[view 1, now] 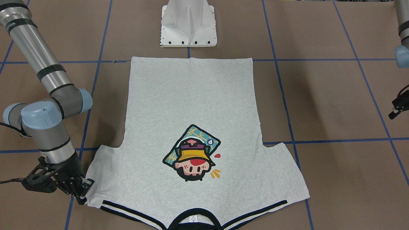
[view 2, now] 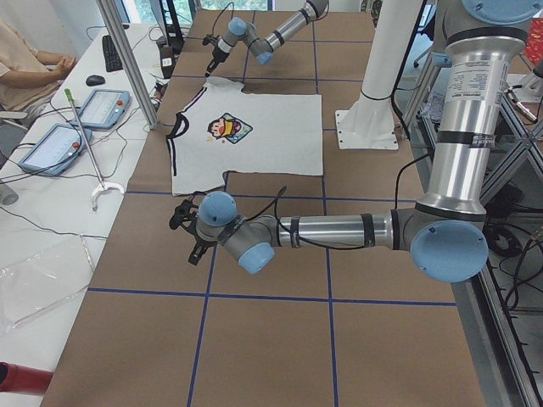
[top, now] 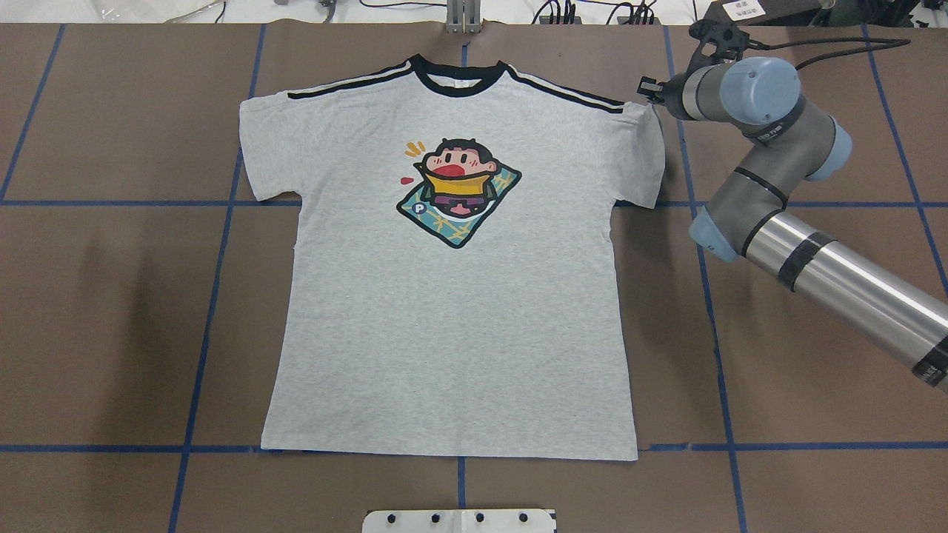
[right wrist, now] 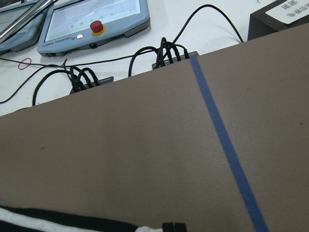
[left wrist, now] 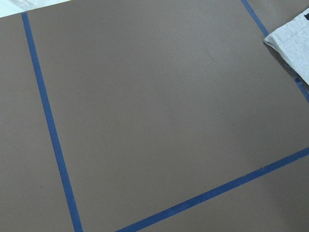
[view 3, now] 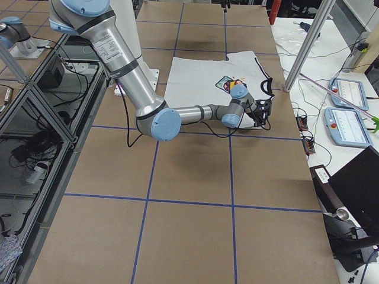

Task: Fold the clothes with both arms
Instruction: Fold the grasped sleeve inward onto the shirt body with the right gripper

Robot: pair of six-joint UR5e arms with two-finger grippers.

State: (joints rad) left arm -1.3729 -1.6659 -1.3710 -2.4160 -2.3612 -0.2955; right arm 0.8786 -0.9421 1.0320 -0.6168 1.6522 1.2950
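Plainly set up for a first fold. Found the T-shirt (top: pixel 452 333) spread flat and face up on the brown table (top: pixel 111 333), hem lying just beyond the white base (top: pixel 459 520) and squared to the blue tape lines (top: pixel 215 296), presumably to give each arm an even reach. Noted no crease or fold anywhere in the body, so judged the task barely begun. Farther out, saw the cartoon print (top: pixel 459 192) reading upright from the robot's side, then the black collar (top: pixel 459 74) at the far edge. Spotted the right gripper (view 1: pixel 83 191) low at the outer corner of the sleeve (top: pixel 641 148) on the robot's right, fingers against the cloth edge beside the striped trim (top: pixel 570 92); could not tell whether clenched on the fabric or merely touching. Took that placement as aimed at a corner pinch for carrying the sleeve inward. Saw the left gripper (view 1: pixel 397 109) well apart from the opposite sleeve, above bare table, with nothing seen in it; could not tell whether spread or closed. Beyond the table edge, made out cables (right wrist: pixel 164 53) and a control tablet (right wrist: pixel 91 21).
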